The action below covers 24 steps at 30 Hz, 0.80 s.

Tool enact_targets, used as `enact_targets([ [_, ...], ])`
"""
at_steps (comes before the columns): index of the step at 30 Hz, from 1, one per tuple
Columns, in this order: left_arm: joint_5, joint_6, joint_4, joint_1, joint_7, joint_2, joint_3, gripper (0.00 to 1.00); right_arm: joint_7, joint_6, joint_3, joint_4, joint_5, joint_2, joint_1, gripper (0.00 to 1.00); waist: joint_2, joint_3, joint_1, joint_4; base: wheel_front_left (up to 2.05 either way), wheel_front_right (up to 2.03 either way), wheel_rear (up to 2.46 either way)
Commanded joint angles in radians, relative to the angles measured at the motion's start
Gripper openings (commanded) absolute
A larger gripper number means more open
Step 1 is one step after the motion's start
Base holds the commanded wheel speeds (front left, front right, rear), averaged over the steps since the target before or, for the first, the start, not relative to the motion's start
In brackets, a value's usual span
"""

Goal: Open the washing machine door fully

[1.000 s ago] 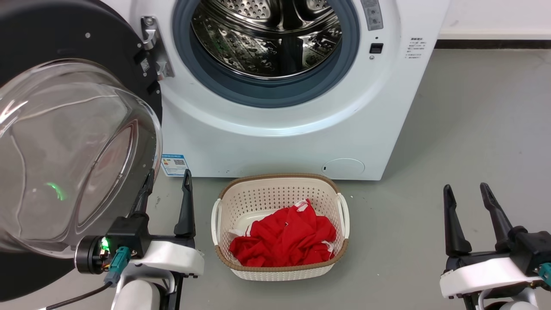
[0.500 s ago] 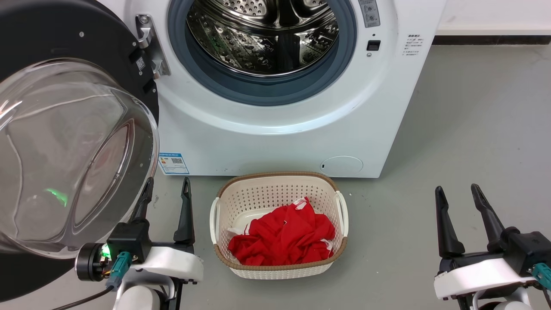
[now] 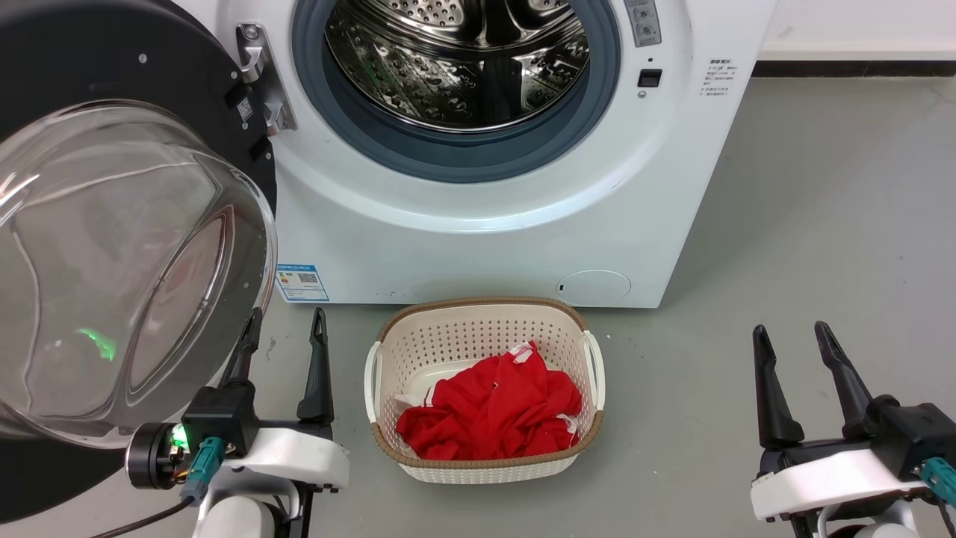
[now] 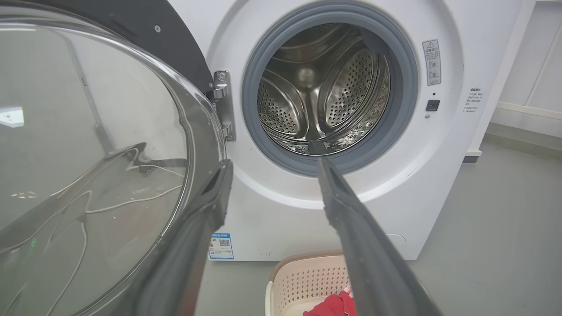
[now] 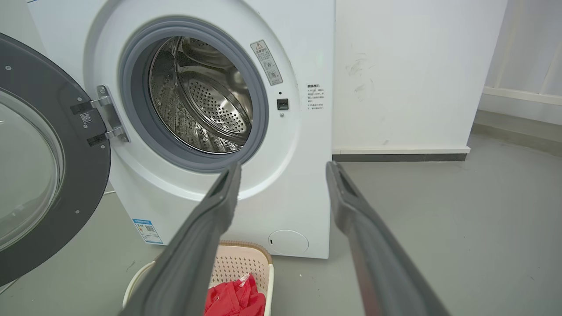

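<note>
The left pincer [image 3: 287, 314] hangs low with its two dark fingers spread wide and holding nothing, one finger just beside the glass bowl of the washing machine door [image 3: 112, 261]; whether they touch cannot be told. The right pincer [image 3: 791, 329] is spread just as wide and empty, well apart over the grey floor [image 3: 821, 224]. The door stands swung out on the metal hinge [image 3: 261, 75] at the left edge of the white washing machine [image 3: 463, 246], baring the steel drum [image 3: 463, 67]. A blue-and-white sticker [image 3: 301, 282] with a QR code sits at the front's lower left corner; its print and the grey warning label [image 4: 431, 62] are too small to read. A cream basket [image 3: 388, 336] holding red cloth [image 3: 493, 411] stands before the machine.
</note>
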State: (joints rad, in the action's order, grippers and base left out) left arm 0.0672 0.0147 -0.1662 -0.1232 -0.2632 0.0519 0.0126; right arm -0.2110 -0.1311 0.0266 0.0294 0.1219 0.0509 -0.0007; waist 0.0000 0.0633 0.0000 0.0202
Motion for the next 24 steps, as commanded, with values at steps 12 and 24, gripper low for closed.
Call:
enact_targets([
  [12,0.091,0.009,-0.045,0.004,0.036,-0.001,-0.022,0.0,0.014,0.0,-0.005,0.033,0.099,0.004,0.009,0.0,0.0,0.002,0.0,-0.001,0.0,0.0,0.0],
  [24,0.35,0.028,-0.041,0.012,0.09,-0.001,-0.034,0.0,0.055,0.0,-0.006,0.067,0.361,0.018,-0.017,0.0,0.0,-0.005,0.0,-0.004,0.0,0.0,0.0],
])
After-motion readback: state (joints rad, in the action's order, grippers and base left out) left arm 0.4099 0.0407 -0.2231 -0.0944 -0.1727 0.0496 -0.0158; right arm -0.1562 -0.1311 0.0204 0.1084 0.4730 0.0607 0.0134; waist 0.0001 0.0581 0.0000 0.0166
